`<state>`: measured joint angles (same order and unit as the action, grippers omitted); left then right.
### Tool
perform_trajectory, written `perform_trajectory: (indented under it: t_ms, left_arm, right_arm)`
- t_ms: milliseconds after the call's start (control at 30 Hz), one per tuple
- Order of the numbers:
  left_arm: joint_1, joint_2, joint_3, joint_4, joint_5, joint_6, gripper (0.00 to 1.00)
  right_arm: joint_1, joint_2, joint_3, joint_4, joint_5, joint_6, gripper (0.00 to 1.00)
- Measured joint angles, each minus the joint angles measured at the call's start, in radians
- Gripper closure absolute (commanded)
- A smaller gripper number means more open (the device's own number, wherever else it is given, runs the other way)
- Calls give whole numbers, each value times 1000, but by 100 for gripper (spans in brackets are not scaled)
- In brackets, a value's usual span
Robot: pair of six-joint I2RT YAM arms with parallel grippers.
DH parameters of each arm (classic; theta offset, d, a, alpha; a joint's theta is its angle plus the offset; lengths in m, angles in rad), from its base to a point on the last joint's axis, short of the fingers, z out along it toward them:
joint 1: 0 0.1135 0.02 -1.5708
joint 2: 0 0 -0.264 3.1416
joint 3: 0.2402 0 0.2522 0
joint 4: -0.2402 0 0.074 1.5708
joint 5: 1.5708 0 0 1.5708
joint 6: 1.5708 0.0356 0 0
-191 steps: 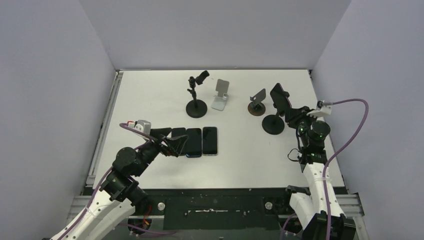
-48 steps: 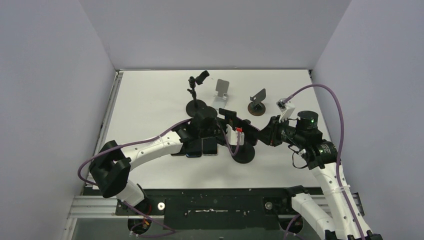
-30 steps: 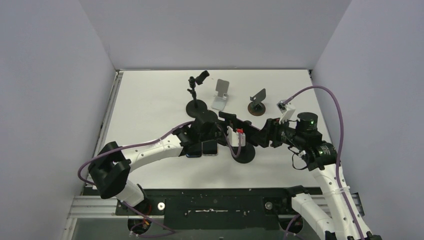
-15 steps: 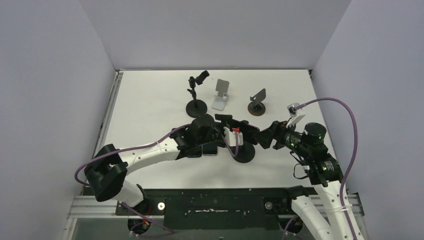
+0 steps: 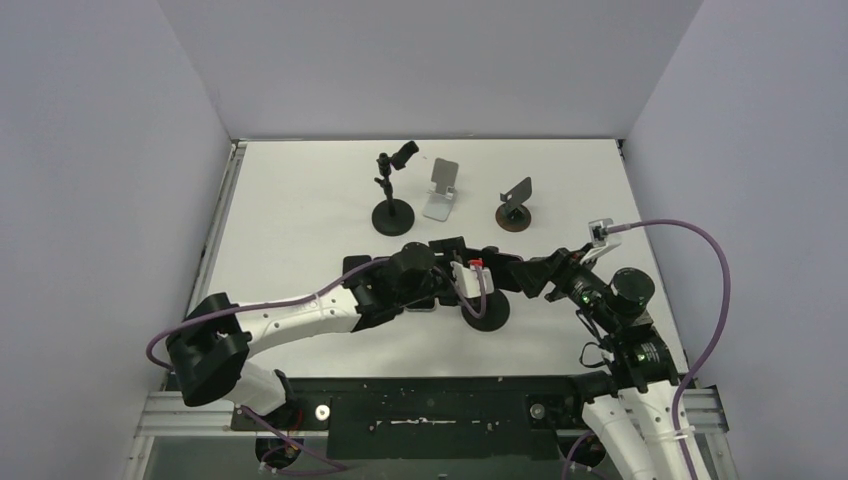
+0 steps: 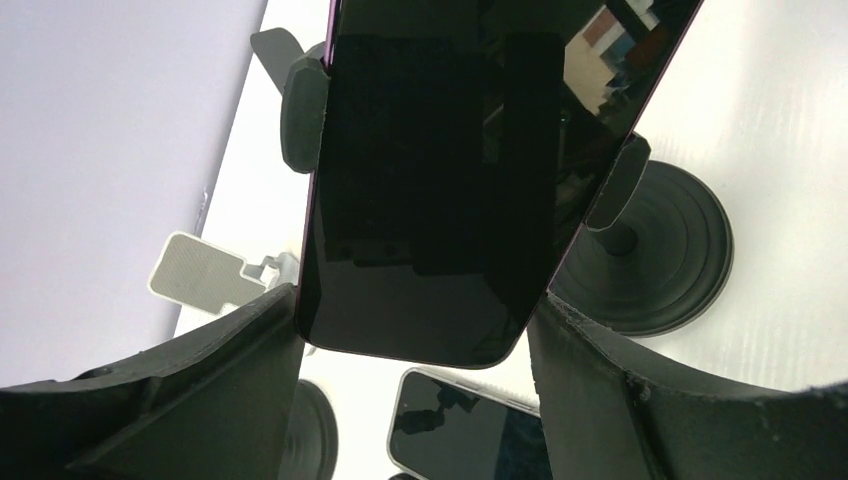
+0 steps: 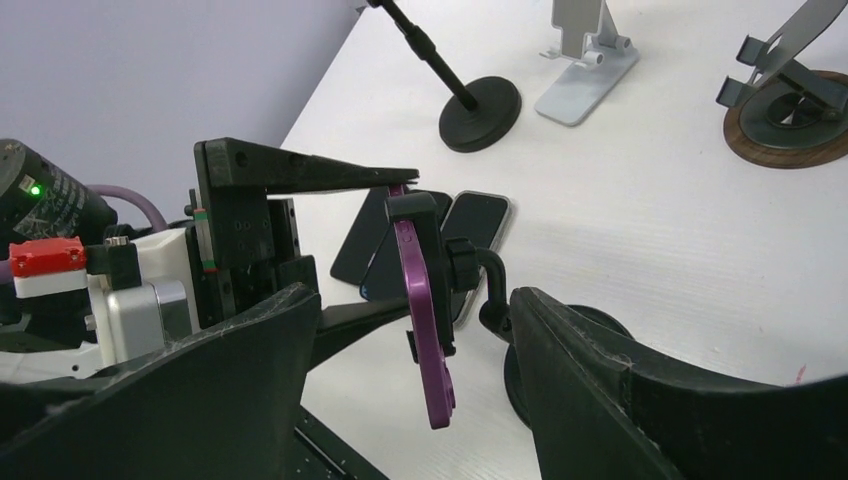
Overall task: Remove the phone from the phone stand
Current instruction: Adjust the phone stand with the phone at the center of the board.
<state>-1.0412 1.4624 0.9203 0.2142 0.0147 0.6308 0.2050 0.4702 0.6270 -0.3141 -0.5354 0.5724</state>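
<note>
Left fingers [image 6: 180, 400] straddle the phone's [image 6: 440, 190] lower edges, contact you cannot tell; right fingers [image 7: 640, 400] spread, empty; phone clamped in black stand [image 6: 660, 260] at bench's [image 5: 300, 200] 5 o'clock: close squarely on both edges, then draw it clear of the clamp [image 6: 303, 115].

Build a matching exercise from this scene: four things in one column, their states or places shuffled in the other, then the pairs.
1. purple phone
2. silver stand
3. right gripper
4. flat phones

A. lying on the table
B. open
C. clamped in the black stand
D. empty, at the far side

Pairs: 1-C, 2-D, 3-B, 4-A
</note>
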Motion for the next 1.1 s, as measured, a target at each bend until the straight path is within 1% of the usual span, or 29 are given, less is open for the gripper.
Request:
perform_trajectory:
  t_ms: [100, 133, 467, 700, 833, 1100]
  left_arm:
    - [-22, 0, -6, 6, -43, -40, 95]
    - [-28, 0, -10, 10, -56, -54, 100]
    - [-127, 3, -26, 33, -229, -186, 100]
    - [-170, 19, -27, 38, -351, -362, 100]
    - [-173, 24, -26, 37, -387, -483, 100]
    - [-187, 32, -20, 10, -452, -674, 100]
  right_arm:
    - [0, -30, -28, 33, 9, 19, 29]
    - [0, -40, -34, 40, 11, 24, 29]
    - [0, -135, -45, 90, 61, 50, 29]
    - [0, -189, -82, 93, 93, 71, 29]
    - [0, -202, -89, 89, 108, 73, 29]
    - [0, -228, -121, 90, 116, 85, 30]
